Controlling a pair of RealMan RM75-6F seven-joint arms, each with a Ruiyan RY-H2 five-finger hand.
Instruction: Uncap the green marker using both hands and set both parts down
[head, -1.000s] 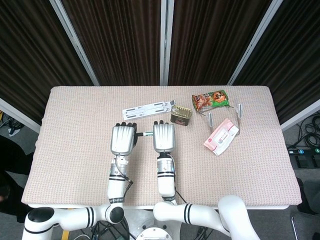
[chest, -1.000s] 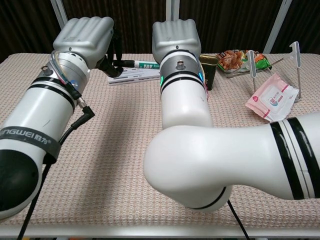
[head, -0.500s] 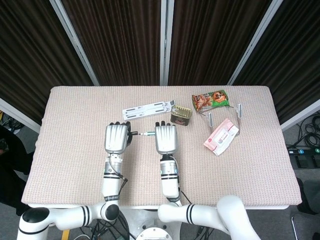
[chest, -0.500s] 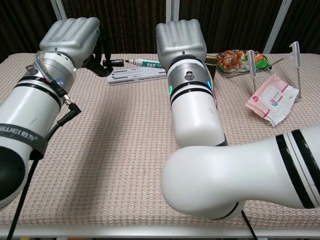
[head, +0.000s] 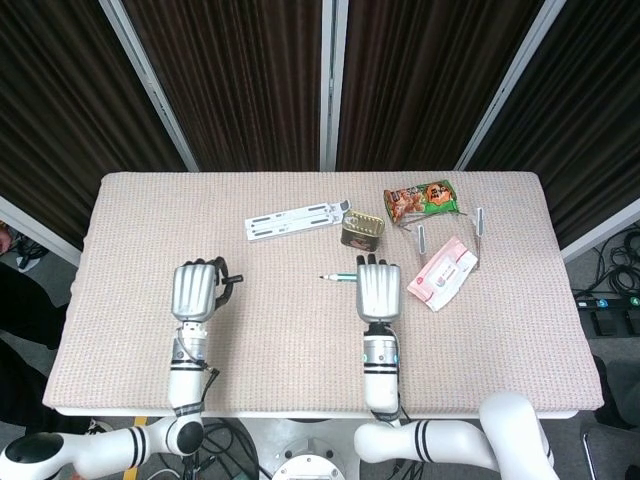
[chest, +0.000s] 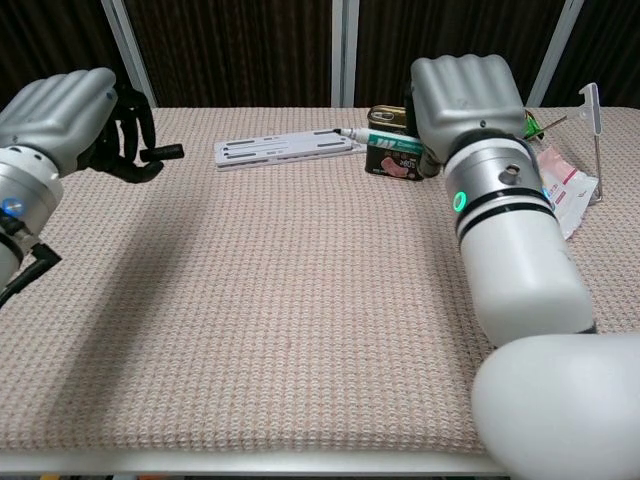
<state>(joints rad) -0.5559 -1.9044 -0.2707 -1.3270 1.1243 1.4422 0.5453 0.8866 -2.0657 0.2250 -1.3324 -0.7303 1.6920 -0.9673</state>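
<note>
The green marker is in two parts. My right hand (head: 377, 290) grips the marker body (head: 337, 277), whose bare tip points left; the chest view shows the same body (chest: 378, 138) sticking out left of my right hand (chest: 465, 100). My left hand (head: 197, 290) holds the dark cap (head: 232, 280) in curled fingers, and the cap (chest: 163, 153) points right from my left hand (chest: 75, 125) in the chest view. Both hands hover above the table (head: 290, 330), well apart, with a wide gap between cap and tip.
A white flat strip (head: 295, 219) lies at the back centre. Beside it stands a tin can (head: 362, 232), close behind the marker tip. A snack bag (head: 422, 198), a metal stand (head: 479, 222) and a tissue pack (head: 443, 272) sit at the right.
The hands have pulled apart: the left moved left with the cap, the right moved right with the marker body. Both also came nearer the table's front.
</note>
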